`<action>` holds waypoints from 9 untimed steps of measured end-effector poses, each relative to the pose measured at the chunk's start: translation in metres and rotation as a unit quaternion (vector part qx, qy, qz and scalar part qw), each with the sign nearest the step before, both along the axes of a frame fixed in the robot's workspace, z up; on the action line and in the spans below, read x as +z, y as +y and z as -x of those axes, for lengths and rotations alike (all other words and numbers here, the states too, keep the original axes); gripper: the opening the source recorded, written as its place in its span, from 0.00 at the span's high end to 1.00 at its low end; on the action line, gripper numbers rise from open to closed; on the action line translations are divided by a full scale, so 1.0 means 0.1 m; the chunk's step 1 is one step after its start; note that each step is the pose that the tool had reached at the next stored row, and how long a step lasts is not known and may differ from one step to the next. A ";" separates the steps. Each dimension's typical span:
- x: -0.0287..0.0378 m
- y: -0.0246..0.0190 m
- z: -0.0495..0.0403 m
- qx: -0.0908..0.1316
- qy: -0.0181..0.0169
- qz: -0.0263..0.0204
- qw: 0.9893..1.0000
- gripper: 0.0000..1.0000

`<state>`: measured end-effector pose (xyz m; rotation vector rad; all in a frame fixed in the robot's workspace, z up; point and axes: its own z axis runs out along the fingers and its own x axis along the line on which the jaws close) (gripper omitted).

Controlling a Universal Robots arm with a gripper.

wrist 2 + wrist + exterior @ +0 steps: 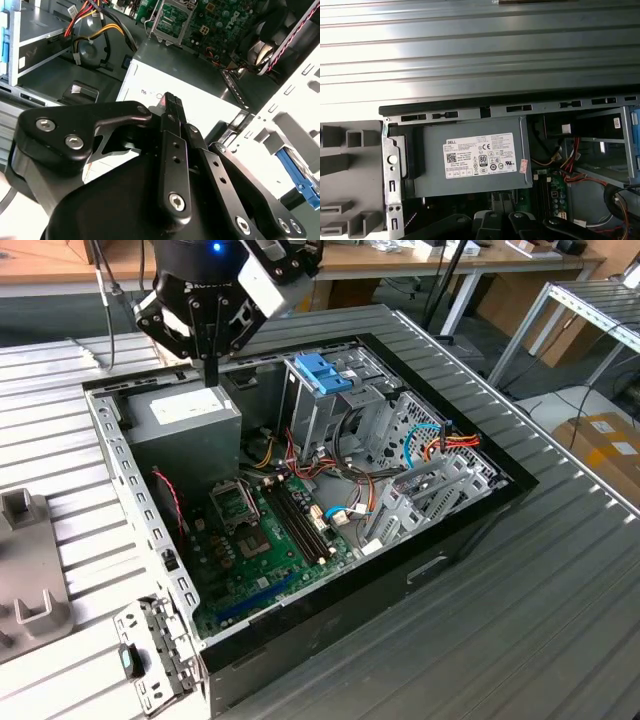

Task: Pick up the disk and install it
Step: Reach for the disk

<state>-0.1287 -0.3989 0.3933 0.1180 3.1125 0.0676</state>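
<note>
My gripper [210, 375] hangs over the back corner of the open computer case [470, 525], just above the grey power-supply box [185, 415] with its white label. In the second wrist view its black fingers [172, 112] are pressed together with nothing between them, pointing at that label [200, 107]. The disk is out of view. A light-blue plastic carrier piece [325, 373] stands on top of the metal drive cage [315, 415]; whether a drive sits in it I cannot tell.
The case lies on a ribbed metal table [560, 620]. Inside are the green motherboard [265, 540], red, yellow and blue cables [440, 445] and a second metal cage [430, 485]. Grey fixture blocks [25, 560] sit at the exterior view's left.
</note>
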 end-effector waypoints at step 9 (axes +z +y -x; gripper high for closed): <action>0.000 0.000 0.052 0.000 0.000 0.000 1.000 0.90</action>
